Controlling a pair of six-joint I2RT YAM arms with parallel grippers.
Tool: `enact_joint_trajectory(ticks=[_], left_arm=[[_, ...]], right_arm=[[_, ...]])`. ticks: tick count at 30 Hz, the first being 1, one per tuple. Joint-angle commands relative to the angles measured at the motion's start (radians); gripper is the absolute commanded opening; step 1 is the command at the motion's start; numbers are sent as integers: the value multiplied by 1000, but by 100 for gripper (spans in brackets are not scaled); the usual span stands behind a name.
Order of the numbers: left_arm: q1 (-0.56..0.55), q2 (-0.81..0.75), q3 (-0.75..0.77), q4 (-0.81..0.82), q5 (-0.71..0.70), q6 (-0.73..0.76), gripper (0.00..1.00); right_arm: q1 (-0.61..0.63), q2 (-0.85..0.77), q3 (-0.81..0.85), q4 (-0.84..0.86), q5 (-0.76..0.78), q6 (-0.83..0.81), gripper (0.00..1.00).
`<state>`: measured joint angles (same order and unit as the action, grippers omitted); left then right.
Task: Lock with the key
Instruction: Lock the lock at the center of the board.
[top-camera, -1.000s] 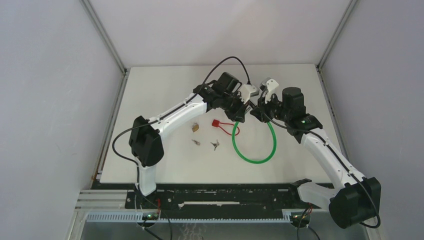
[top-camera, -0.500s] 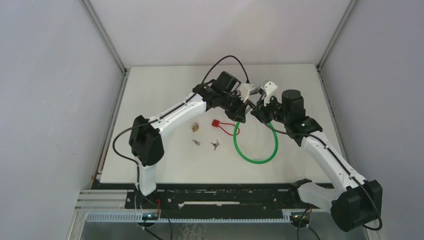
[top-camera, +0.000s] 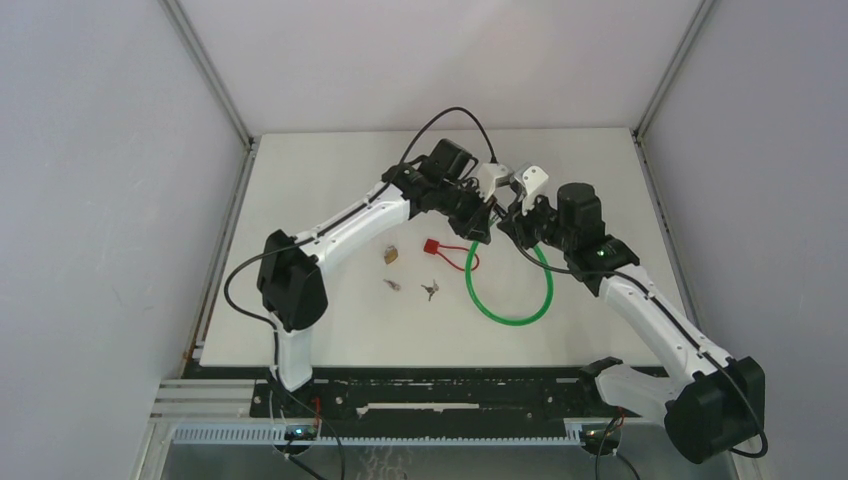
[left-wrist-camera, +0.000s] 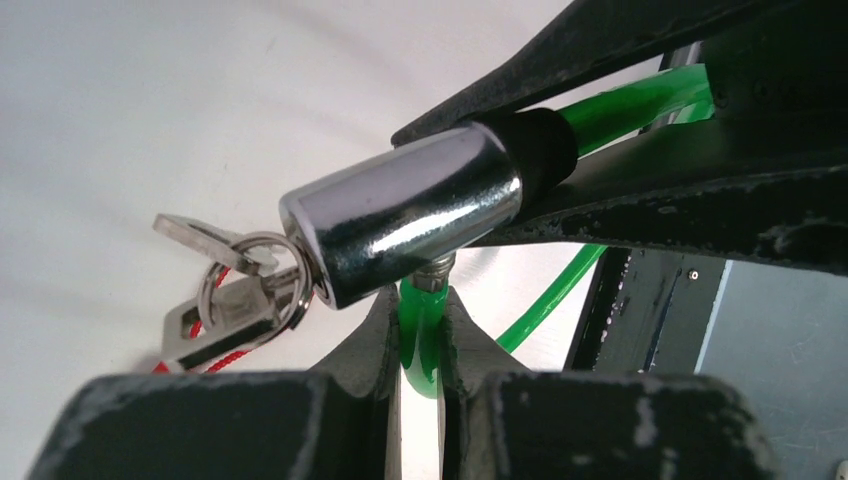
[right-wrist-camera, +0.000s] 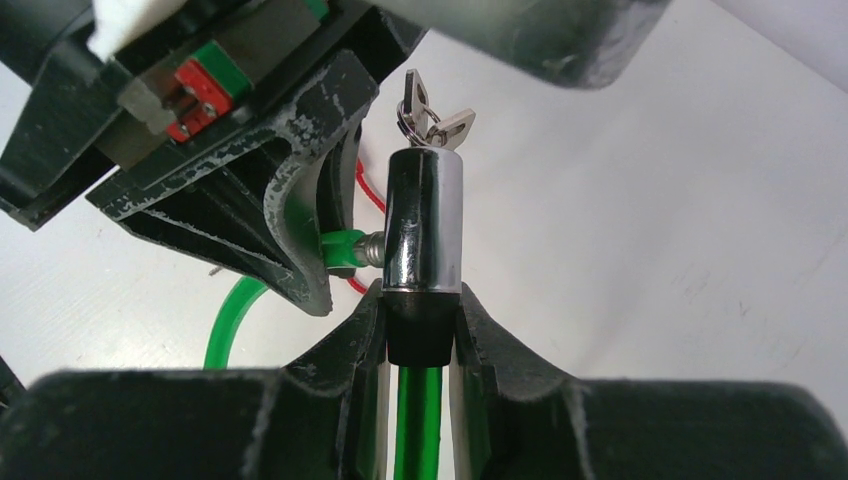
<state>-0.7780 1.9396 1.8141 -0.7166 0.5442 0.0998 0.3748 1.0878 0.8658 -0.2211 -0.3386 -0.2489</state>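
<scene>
1. Two hands are met above the far middle of the desk (top-camera: 330, 170), and the cable lock is held off the surface between them.
2. The right hand (right-wrist-camera: 420, 320) is clenched on the black collar (right-wrist-camera: 420, 335) just behind the chrome lock barrel (right-wrist-camera: 423, 215), so that the barrel juts out beyond the fingertips.
3. The left hand (left-wrist-camera: 420, 330) is clamped on the cable tip (left-wrist-camera: 420, 350), a short green stub ending in a metal pin (left-wrist-camera: 432, 272).
4. The pin is presented square to the side of the barrel and is seen touching it. How far it has entered the socket cannot be told from either wrist view.
5. The green cable (top-camera: 510, 318) is draped down from both hands in a loop that rests on the desk between the two arms.
6. A bunch of keys (left-wrist-camera: 225, 300) on a ring is hung at the barrel's end face. One key is judged to be seated in the keyway, though the slot itself is hidden.
7. As for progress, both ends of the lock are judged to be picked up, brought together and lined up at the socket.
8. What is left is judged to be pressing the pin fully home and turning the key, for which one hand would probably have to be freed.
9. A red tag (top-camera: 431, 246), a small brass padlock (top-camera: 391, 256) and two loose keys (top-camera: 430, 290) are laid on the desk just left of the loop, apart from both hands.
</scene>
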Motion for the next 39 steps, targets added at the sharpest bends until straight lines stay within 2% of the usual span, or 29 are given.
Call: enact_joint_trajectory(ticks=[1, 6, 11, 18, 22, 26, 31, 34, 39], left_arm=[[-1, -62, 80, 109, 145, 18, 0], [17, -76, 75, 136, 187, 8, 0], [18, -90, 70, 128, 165, 59, 0], [17, -142, -47, 151, 111, 163, 0], [17, -145, -72, 155, 77, 198, 0], [18, -160, -104, 172, 28, 240, 0], [17, -171, -120, 183, -26, 269, 0], [17, -195, -135, 185, -73, 297, 0], [16, -258, -213, 227, -148, 322, 0]], right_arm=[[15, -3, -32, 9, -26, -33, 0], [24, -2, -51, 23, -9, -49, 0], [22, -3, -55, 24, -60, -24, 0], [-72, -18, -55, 20, -256, 17, 2], [-68, -16, -54, 1, -346, -24, 6], [-67, -11, -56, -17, -373, -78, 13], [-65, -8, -58, -21, -413, -131, 16], [-65, -12, -58, -8, -440, -172, 15], [-62, -10, -85, 112, -481, -230, 5]])
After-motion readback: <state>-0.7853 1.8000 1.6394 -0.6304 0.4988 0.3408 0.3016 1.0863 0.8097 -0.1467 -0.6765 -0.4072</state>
